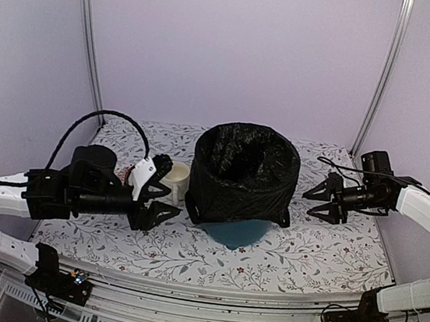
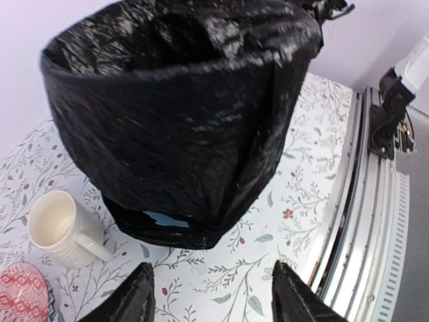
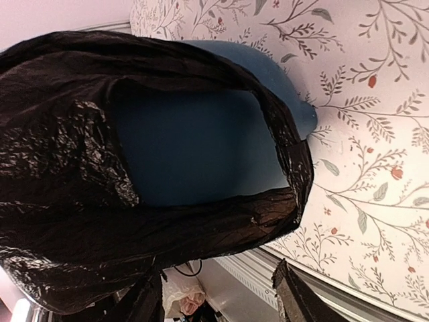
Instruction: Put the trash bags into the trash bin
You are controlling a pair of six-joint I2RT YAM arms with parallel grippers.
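Your left end effector (image 1: 172, 201) is spread and empty, its arm lying low and pointing at the trash bag (image 1: 241, 172). Your right end effector (image 1: 308, 205) is spread too, facing the bag's other side from a level forearm. The bag lines and drapes over the teal trash bin (image 1: 234, 232), mid-surface (image 1: 320, 260).

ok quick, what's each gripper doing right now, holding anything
Left gripper: open, fingers apart, holding nothing.
Right gripper: open, fingers apart, holding nothing.
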